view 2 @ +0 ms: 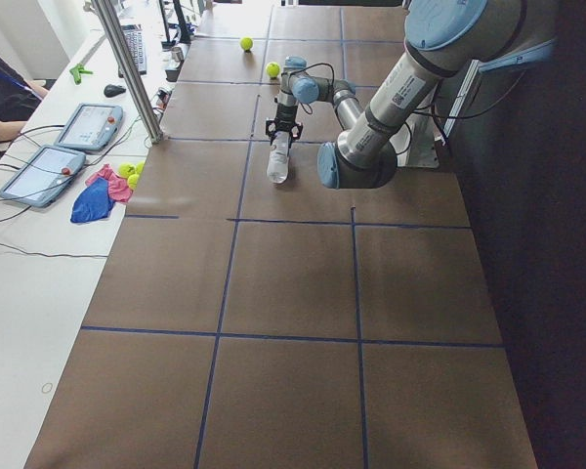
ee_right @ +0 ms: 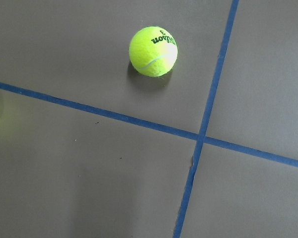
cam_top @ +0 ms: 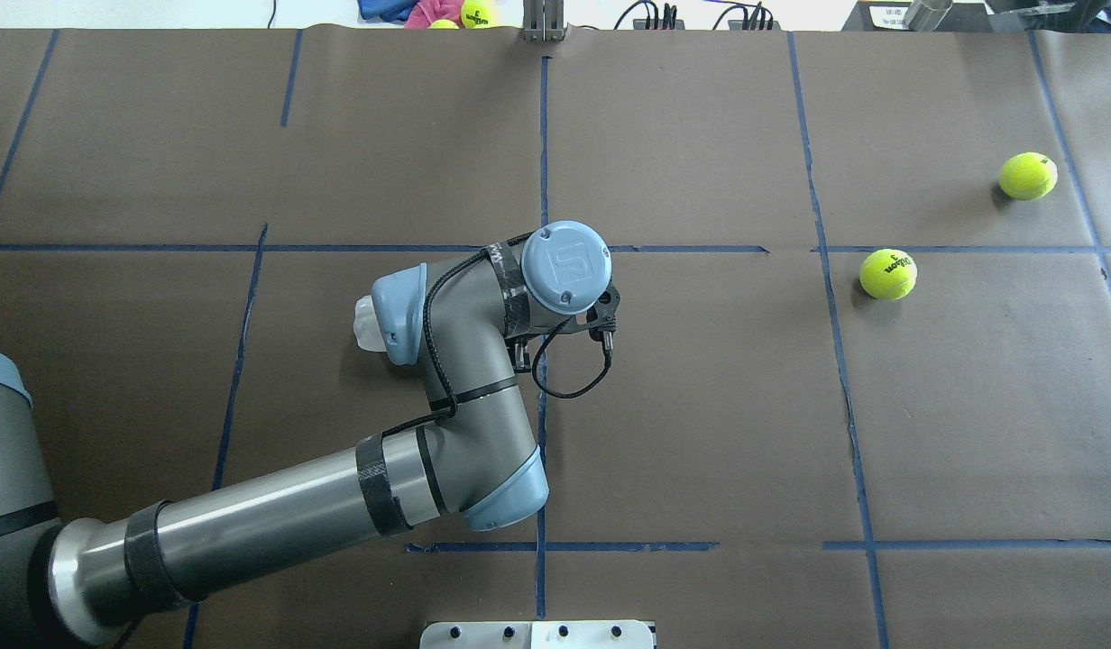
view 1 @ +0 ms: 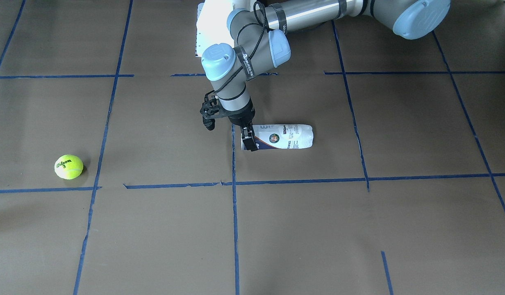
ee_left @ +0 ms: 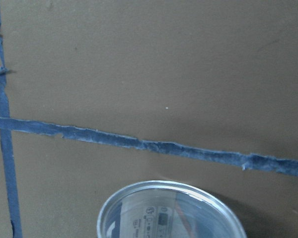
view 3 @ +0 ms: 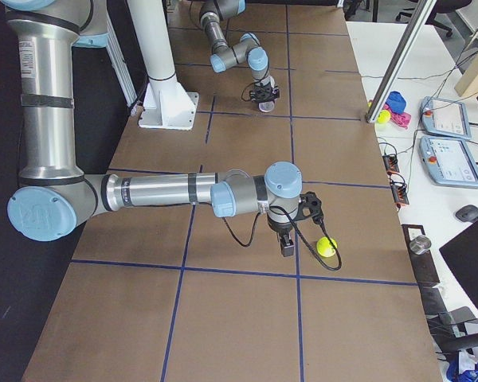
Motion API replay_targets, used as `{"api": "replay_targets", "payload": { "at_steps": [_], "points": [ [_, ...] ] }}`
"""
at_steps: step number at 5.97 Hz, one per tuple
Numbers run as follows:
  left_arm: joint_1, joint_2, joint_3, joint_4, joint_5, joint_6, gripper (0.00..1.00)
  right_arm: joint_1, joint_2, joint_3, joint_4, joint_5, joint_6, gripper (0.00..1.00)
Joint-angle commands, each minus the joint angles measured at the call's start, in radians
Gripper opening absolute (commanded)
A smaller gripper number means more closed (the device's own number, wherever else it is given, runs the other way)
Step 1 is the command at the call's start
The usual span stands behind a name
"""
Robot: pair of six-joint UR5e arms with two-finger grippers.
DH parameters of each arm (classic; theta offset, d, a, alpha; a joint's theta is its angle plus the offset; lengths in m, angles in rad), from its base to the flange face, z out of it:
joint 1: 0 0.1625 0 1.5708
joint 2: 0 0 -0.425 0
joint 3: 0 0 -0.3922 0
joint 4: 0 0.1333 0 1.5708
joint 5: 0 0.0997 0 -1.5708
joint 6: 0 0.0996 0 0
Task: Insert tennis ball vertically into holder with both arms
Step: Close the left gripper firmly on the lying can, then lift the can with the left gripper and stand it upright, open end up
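Observation:
The holder [view 1: 285, 137] lies on its side mid-table, its open mouth facing the left wrist camera [ee_left: 169, 210]; from overhead my arm hides all but its closed end [cam_top: 368, 323]. My left gripper [view 1: 248, 139] points down at the holder's open end, fingers against it; I cannot tell whether they grip it. The tennis ball [view 1: 69, 166] with "Wilson 3" print rests alone on the table [cam_top: 887, 274] and shows in the right wrist view [ee_right: 153, 51]. My right gripper [view 3: 287, 245] shows only in the exterior right view, beside the ball [view 3: 327, 247]; I cannot tell its state.
A second tennis ball [cam_top: 1028, 175] lies nearer the holder. Blue tape lines cross the brown table cover. The white pedestal base [view 3: 167, 103] stands at the robot's side. An operator desk with tablets [view 2: 49, 166] and a metal post [view 2: 127, 68] borders the far edge.

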Motion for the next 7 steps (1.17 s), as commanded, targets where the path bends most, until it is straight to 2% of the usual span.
{"api": "replay_targets", "payload": {
  "at_steps": [1, 2, 4, 5, 7],
  "points": [
    [-0.049, -0.009, -0.116, 0.003, -0.01, 0.001, 0.77, 0.001, 0.0, 0.0, 0.0, 0.0, 0.0, 1.0],
    [-0.075, -0.011, -0.184, -0.002, -0.054, -0.008, 0.77, -0.001, 0.0, 0.0, 0.0, 0.0, -0.001, 1.0],
    [-0.15, -0.009, -0.247, -0.15, -0.229, -0.143, 0.77, -0.001, 0.0, 0.0, 0.002, 0.0, -0.001, 1.0],
    [-0.182, -0.008, -0.249, -0.274, -0.286, -0.194, 0.77, 0.001, 0.0, 0.002, 0.002, 0.0, -0.001, 1.0],
    [-0.195, 0.073, -0.249, -0.626, -0.294, -0.344, 0.78, -0.001, 0.0, 0.003, 0.002, 0.0, -0.001, 1.0]
  ]
}}
